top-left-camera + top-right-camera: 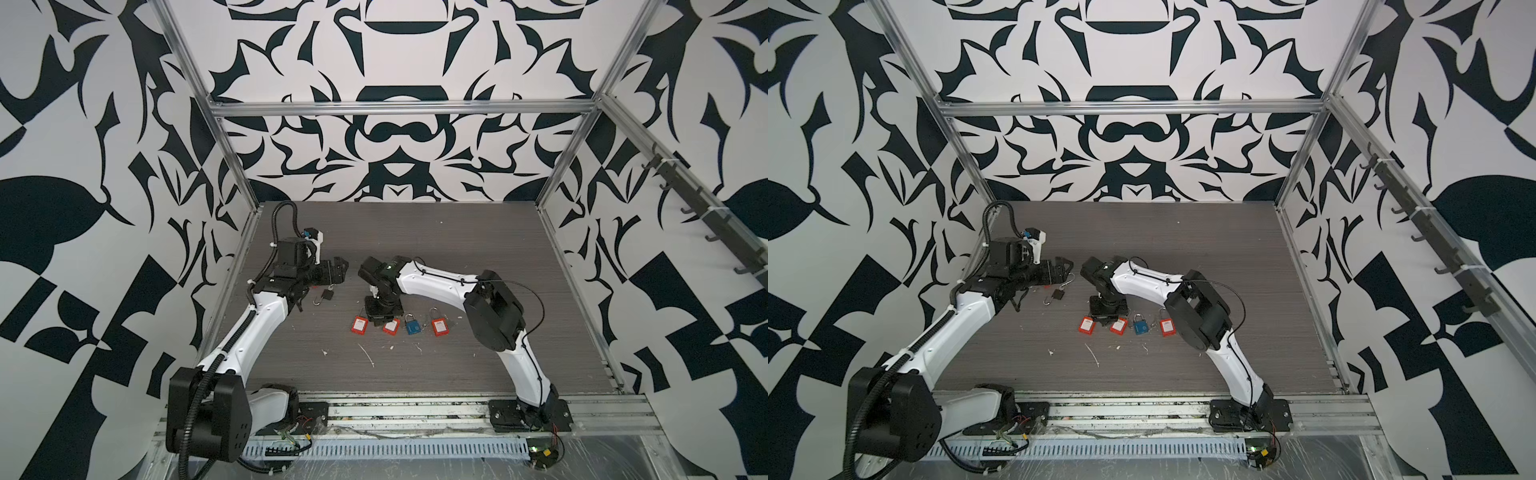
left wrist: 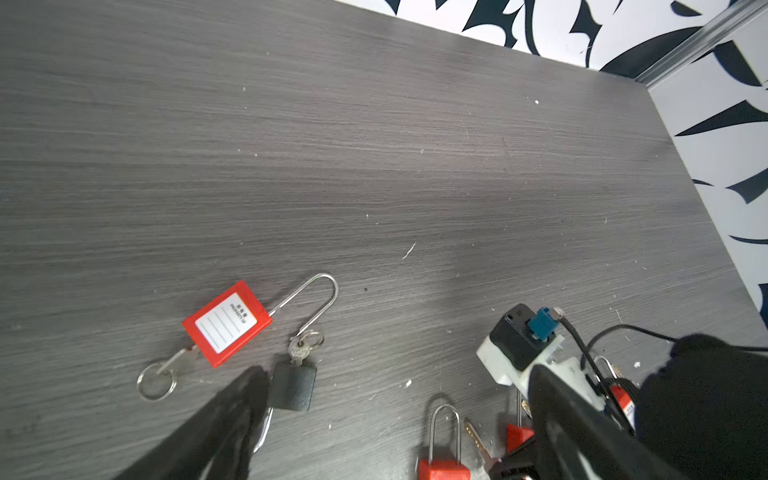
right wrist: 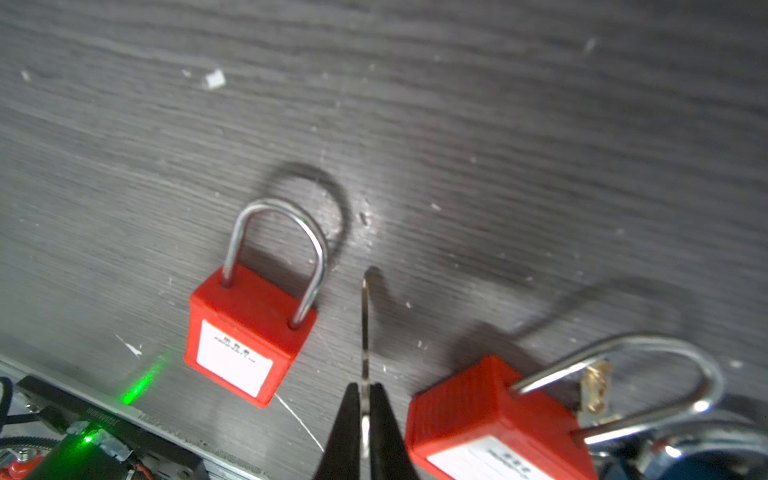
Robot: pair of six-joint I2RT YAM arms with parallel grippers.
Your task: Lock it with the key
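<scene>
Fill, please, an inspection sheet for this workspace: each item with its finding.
Surface: dark grey wood-grain table, dusty.
Job's things: key; blue padlock in a row with three red padlocks; black padlock, shackle open; long-shackle red padlock, open.
Clutter: white scraps.
Grippers: left pincer open, empty; right pincer shut on key.
Cables: corrugated conduit on left arm; thin cable looping off right arm.
Surroundings: patterned walls, aluminium frame, hook rail.

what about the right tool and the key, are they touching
Touching. In the right wrist view the fingers of the right tool pinch the thin key from both sides, with no gap showing.
</scene>
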